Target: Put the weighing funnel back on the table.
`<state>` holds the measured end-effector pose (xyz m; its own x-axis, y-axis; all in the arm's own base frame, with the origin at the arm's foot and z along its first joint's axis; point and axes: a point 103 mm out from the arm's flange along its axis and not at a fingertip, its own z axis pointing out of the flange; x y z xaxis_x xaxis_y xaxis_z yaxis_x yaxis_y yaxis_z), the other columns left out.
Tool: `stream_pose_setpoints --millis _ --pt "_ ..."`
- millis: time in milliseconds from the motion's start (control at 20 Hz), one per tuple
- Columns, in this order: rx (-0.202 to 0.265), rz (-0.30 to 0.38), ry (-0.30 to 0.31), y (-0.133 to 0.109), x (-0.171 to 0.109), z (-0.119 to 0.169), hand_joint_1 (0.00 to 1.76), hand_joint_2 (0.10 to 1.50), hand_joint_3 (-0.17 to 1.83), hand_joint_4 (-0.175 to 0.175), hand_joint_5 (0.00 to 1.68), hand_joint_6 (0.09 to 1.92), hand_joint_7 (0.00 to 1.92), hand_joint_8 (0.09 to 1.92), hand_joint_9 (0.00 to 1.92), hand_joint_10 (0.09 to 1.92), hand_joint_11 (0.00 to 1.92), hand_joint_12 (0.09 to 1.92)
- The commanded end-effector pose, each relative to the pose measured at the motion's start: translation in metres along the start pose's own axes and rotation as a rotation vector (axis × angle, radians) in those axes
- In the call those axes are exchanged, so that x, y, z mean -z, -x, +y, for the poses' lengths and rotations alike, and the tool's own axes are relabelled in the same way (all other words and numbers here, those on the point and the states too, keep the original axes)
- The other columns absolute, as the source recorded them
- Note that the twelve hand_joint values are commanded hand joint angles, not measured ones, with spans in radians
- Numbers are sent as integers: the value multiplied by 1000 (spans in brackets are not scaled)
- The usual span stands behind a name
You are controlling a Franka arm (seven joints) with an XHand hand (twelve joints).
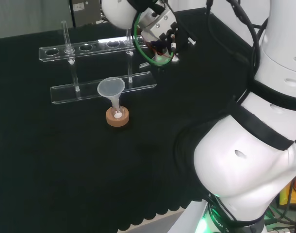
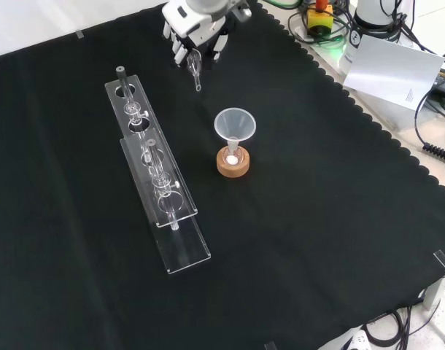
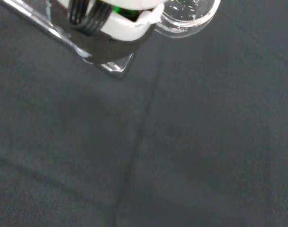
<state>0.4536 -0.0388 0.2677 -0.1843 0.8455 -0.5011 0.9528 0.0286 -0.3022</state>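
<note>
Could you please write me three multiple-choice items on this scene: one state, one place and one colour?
1. The weighing funnel is: A lying flat; B held by the hand's fingers; C broken.
2. The funnel stands: A in a small flask; B in a beaker; C upside down.
3. The ring under the flask is: A red; B blue; C cork brown.
Answers: B, fingers curl round it; A, its stem enters the flask; C, it looks tan.
</note>
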Motion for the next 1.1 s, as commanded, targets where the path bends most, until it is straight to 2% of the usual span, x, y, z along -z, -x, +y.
stream_pose_setpoints --millis 50,350,750,1100 --pt "37 46 14 7 -52 16 1264 903 188 68 1215 668 1343 398 1434 87 1181 788" --pt "64 82 2 7 -77 29 1264 903 190 68 1214 669 1343 398 1432 87 1181 787" --pt "71 101 1 7 -94 36 1264 902 192 68 1214 670 1343 398 1431 87 1182 787" --pt "79 175 0 1 -113 36 1264 901 194 67 1213 671 1343 398 1430 87 1182 787"
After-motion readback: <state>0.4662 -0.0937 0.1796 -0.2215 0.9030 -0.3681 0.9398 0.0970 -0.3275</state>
